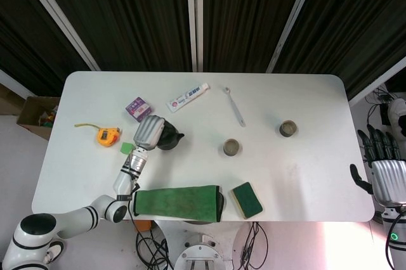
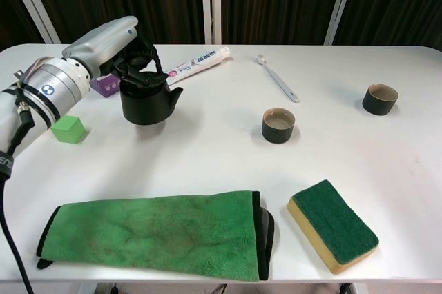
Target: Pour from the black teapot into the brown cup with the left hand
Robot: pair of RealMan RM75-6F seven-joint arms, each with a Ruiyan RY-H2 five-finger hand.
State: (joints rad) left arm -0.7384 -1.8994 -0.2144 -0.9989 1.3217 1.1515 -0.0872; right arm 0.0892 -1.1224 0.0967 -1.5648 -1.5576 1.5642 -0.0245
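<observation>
White table [image 2: 207,149]: left hand [image 2: 103,38] holds upright black teapot [image 2: 145,104], spout toward brown cup [image 2: 279,125]

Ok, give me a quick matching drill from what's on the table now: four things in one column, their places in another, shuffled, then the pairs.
Things:
1. black teapot
2. green cube
3. sponge
4. toothbrush

Places:
A. near edge, right of the green cloth
B. far side, beyond the nearer brown cup
C. under the left robot hand, which holds it from above
D. left of the teapot, by the left arm

Pairs: 1-C, 2-D, 3-A, 4-B
</observation>
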